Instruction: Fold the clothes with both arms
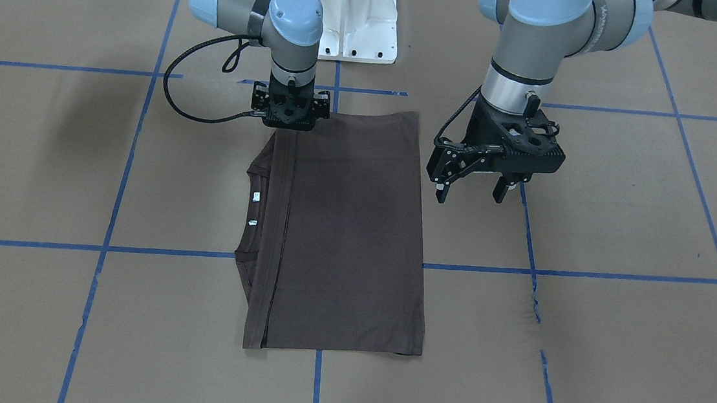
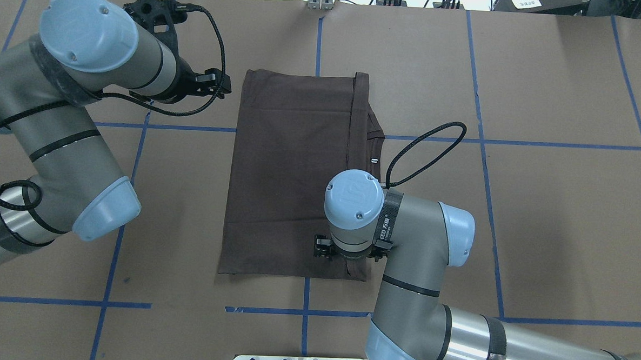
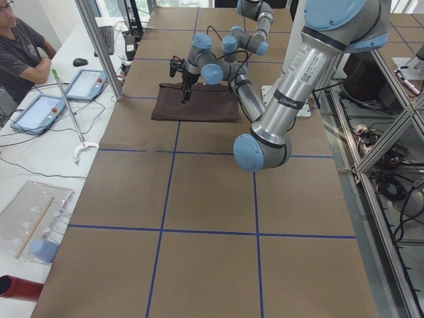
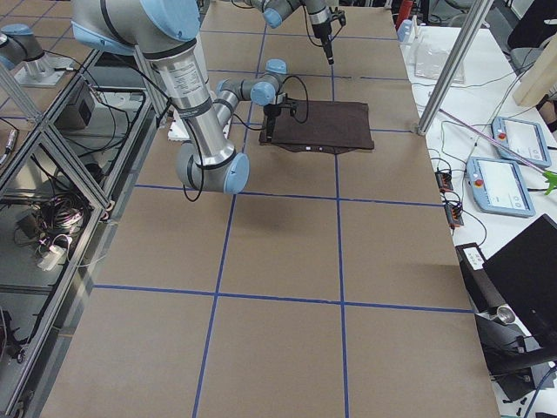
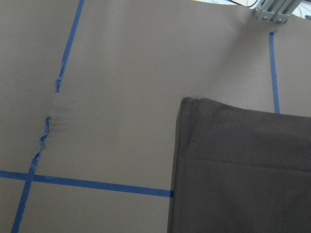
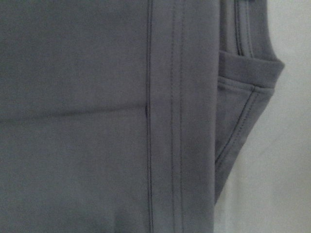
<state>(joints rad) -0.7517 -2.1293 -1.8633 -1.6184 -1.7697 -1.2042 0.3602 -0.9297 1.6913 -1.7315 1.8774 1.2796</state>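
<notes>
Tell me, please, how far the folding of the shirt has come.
Done: the T-shirt lies as a flat rectangle, its hem laid close to the collar, and no sleeve sticks out. In hand: the right pincer is down at a hem-side corner of the shirt; it is open and not gripping. The left pincer is open, beside the cloth and off it. Left: probably one more fold to make it smaller.

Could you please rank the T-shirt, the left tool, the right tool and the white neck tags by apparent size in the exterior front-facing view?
1. T-shirt
2. left tool, which appears raised nearer the camera, so its lead over the right tool is unsure
3. right tool
4. white neck tags
</notes>
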